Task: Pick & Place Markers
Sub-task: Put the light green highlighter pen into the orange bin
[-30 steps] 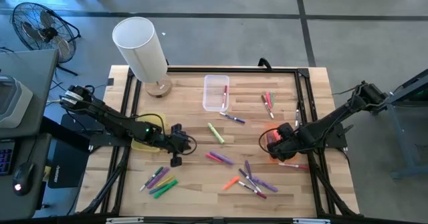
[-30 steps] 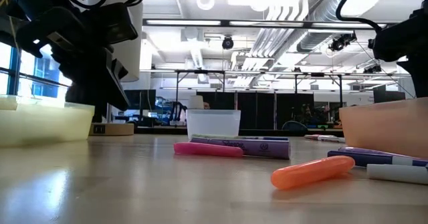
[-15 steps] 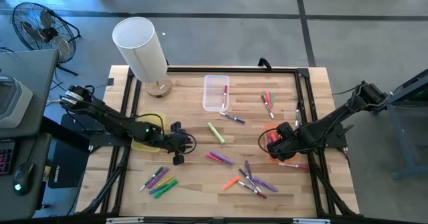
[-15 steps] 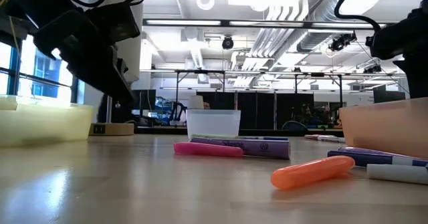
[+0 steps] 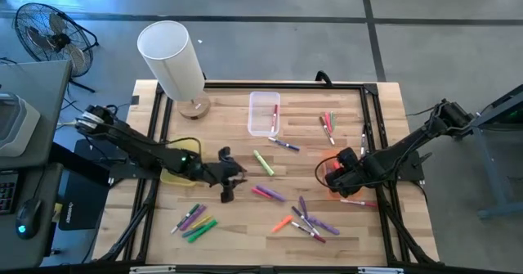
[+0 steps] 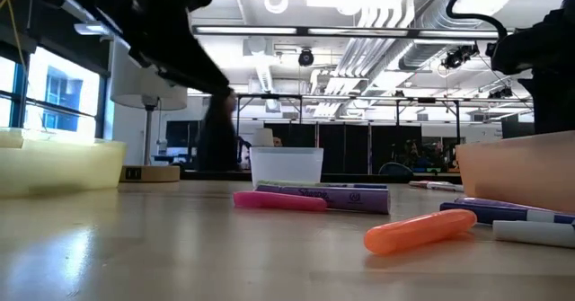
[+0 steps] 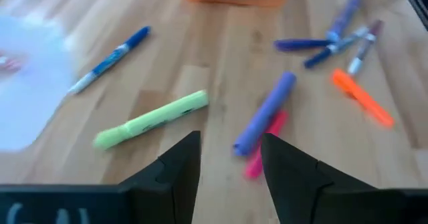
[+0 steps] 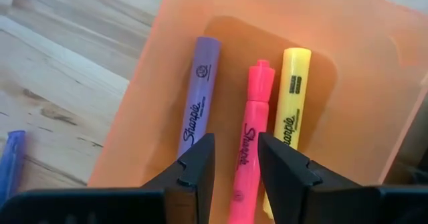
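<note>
Markers lie scattered on the wooden table: a yellow-green one (image 5: pixel 263 161), a pink and purple pair (image 5: pixel 267 194), a cluster near the front left (image 5: pixel 194 221), another at the front right (image 5: pixel 306 221). My left gripper (image 5: pixel 229 176) hovers open just left of the yellow-green marker (image 7: pixel 150 120) and the purple one (image 7: pixel 264 114), with nothing between its fingers. My right gripper (image 8: pixel 235 164) hangs open over the orange bin (image 8: pixel 321 63), pointing down. In the bin lie a purple (image 8: pixel 197 93), a pink (image 8: pixel 254 130) and a yellow marker (image 8: pixel 291 97).
A yellow bin (image 5: pixel 176 174) sits under the left arm. A clear bin (image 5: pixel 264 113) holding a red marker stands at the far middle. A white lamp (image 5: pixel 173 61) stands at the far left. More markers (image 5: pixel 328 125) and a blue pen (image 5: pixel 283 144) lie beyond the orange bin.
My left gripper has risen and gone toward the table's right edge, away from the yellow bin, tipping closer to level. The markers on the table have stayed where they were.
</note>
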You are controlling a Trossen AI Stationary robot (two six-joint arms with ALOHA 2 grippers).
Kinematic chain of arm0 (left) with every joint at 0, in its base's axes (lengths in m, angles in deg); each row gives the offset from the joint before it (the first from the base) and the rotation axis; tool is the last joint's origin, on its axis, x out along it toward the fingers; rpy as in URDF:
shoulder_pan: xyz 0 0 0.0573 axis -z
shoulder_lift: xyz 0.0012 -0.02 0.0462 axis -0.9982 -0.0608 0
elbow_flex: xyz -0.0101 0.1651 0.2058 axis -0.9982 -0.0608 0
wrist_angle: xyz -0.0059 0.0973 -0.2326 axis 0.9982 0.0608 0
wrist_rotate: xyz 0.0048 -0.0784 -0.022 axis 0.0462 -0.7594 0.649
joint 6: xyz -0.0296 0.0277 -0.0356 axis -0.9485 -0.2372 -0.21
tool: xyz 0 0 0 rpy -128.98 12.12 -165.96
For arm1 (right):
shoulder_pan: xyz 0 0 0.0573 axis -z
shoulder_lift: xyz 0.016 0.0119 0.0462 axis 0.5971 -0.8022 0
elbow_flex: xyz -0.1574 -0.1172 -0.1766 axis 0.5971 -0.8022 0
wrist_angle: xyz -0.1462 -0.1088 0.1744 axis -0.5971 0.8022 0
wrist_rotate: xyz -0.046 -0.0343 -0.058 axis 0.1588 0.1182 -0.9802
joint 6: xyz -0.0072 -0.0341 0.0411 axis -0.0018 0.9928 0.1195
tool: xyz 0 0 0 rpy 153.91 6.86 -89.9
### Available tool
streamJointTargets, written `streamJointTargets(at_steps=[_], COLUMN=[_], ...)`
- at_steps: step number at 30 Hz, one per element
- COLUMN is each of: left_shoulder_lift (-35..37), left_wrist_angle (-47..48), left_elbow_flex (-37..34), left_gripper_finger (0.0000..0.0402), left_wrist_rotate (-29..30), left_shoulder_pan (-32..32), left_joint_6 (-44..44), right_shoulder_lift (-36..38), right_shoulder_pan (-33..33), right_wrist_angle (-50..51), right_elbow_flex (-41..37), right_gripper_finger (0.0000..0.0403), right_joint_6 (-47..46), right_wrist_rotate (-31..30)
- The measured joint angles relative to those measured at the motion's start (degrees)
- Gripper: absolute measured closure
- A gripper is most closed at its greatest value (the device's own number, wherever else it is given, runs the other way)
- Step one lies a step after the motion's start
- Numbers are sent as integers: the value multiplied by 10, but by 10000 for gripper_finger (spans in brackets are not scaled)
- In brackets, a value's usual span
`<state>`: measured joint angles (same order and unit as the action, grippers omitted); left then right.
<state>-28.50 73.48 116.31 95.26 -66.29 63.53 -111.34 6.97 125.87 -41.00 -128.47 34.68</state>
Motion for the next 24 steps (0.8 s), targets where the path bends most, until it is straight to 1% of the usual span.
streamJointTargets(at_steps=[5,10,12,14,16,20,22,24], left_shoulder_lift=[-49,-107,-126,-143,-166,-205,-220,-250], left_wrist_angle=[105,226,243,261,260,262,287,278], left_elbow_flex=[90,187,222,248,271,313,329,349], left_gripper_finger=[247,247,247,247,247,247,247,247], left_wrist_rotate=[-3,-21,-50,-92,-132,-147,-154,-175], left_shoulder_pan=[-4,-42,-64,-84,-103,-131,-141,-153], left_joint_6=[40,85,126,172,209,271,312,349], right_shoulder_lift=[0,0,0,0,0,0,0,0], right_shoulder_pan=[0,0,0,0,0,0,0,0], right_wrist_angle=[-13,-20,-21,-21,-28,-37,-45,-51], right_elbow_flex=[0,0,0,0,0,0,0,0], right_gripper_finger=[299,299,299,299,299,299,299,299], right_joint_6=[19,23,23,27,36,44,53,62], right_wrist_rotate=[-9,-25,-30,-33,-35,-47,-54,-56])
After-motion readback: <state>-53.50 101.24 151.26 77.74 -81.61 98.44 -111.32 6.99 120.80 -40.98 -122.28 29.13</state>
